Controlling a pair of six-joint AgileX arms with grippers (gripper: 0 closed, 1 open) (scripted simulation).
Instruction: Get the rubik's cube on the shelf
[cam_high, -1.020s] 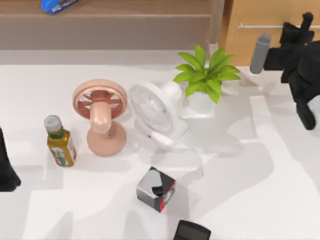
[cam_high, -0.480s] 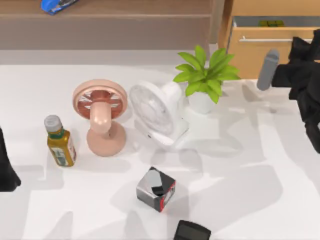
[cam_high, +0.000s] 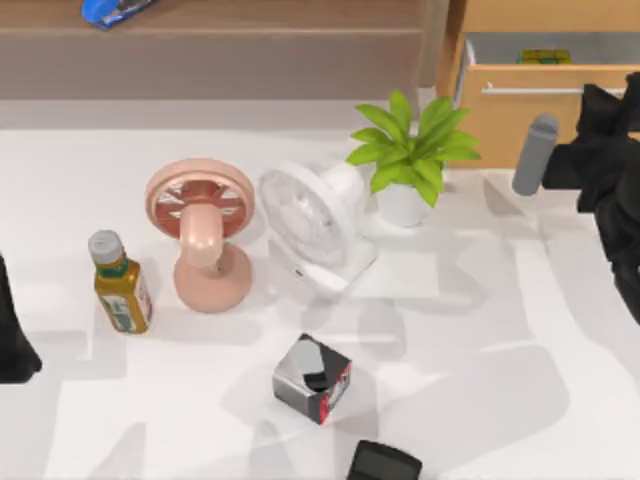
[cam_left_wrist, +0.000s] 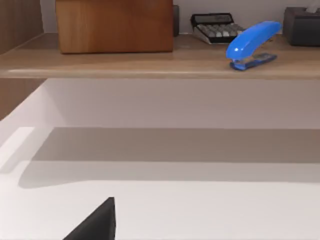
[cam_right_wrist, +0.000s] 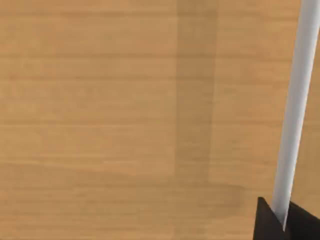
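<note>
A: In the top view, what differs from a second ago?

B: The drawer (cam_high: 520, 110) at the far right of the desk (cam_high: 480, 330) was closed then; half a second ago it was partly out, and now it is out further. The rubik's cube (cam_high: 545, 56) lies inside it, near the front. The right tool (cam_high: 612, 92) is at the metal handle (cam_high: 535, 88), with its arm closer to the right edge than before. Whether its fingers are spread or pressed together, I cannot tell.

A: And the rest of this view?

B: The shelf (cam_high: 210, 65) runs along the far side, with a blue stapler (cam_high: 112, 10) on it. The pink fan (cam_high: 200, 232), the white fan (cam_high: 315, 235), the plant (cam_high: 412, 155), the bottle (cam_high: 120, 283) and the grey-black-red box (cam_high: 313, 378) have not moved. The left arm is parked at the left edge.

A: What does the left wrist view add?

B: It also shows a calculator (cam_left_wrist: 216, 26) and a wooden box (cam_left_wrist: 115, 25) on the shelf (cam_left_wrist: 150, 62), beside the stapler (cam_left_wrist: 251, 44).

A: And the right wrist view?

B: It shows the drawer front (cam_right_wrist: 125, 120) from close, with the handle (cam_right_wrist: 295, 110) crossing it.
</note>
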